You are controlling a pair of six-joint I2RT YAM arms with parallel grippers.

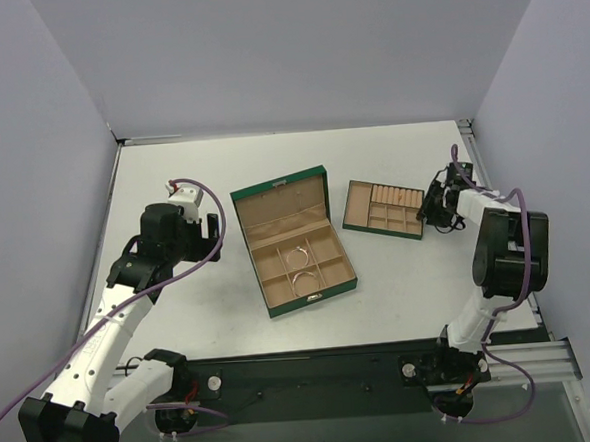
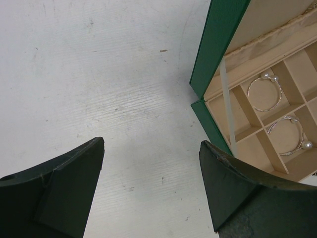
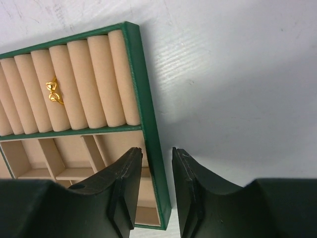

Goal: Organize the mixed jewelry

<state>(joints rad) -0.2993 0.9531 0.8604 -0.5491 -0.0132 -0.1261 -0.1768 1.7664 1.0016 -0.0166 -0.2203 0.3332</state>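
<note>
Two thin silvery bangle hoops (image 2: 265,93) (image 2: 287,136) with pearl ends lie in separate compartments of the open green box (image 1: 321,234); they also show in the top view (image 1: 295,253). A small gold ring (image 3: 53,92) sits between the tan rolls of the small green tray (image 3: 147,111). No chain is in view. My left gripper (image 2: 152,141) is open and empty over bare table, left of the box. My right gripper (image 3: 156,149) is narrowly open. Its jaws straddle the tray's right wall, the left finger against it and the right one a little apart.
The box stands mid-table with its lid (image 1: 278,195) raised at the back. The tray (image 1: 350,210) lies to the right of the box, with my right gripper (image 1: 432,213) at its right end. Grey walls enclose the table on three sides.
</note>
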